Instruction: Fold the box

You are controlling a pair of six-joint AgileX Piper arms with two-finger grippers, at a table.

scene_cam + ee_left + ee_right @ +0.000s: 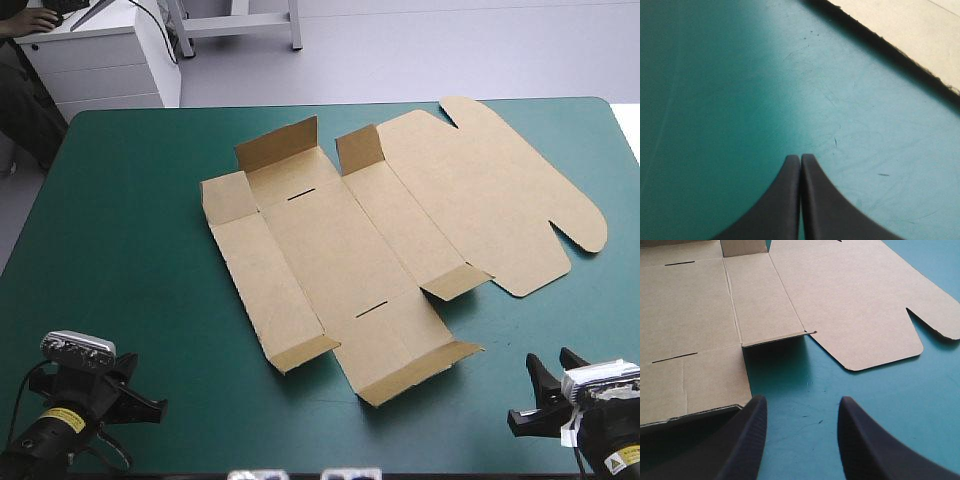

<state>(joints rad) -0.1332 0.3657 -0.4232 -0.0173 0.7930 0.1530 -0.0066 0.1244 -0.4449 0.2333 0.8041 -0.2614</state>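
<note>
The brown box [380,235] lies as a flat cut sheet in the middle of the teal-green table, its small end flaps tilted up a little and its wide lid panel spread toward the far right. My left gripper [135,395] rests at the near left corner, well short of the sheet, its black fingers [801,162] shut into one point over bare cover. At the near right corner my right gripper [550,375] stands open. Ahead of it in the right wrist view lie the box [715,315] and its raised near flap, with nothing between its fingers [757,415].
A white cabinet [100,55] stands beyond the table's far left corner. The sheet's edge [890,50] runs ahead of the left gripper, with bare cover before it. Bare teal-green cover surrounds the sheet except where its lid reaches the table's far edge.
</note>
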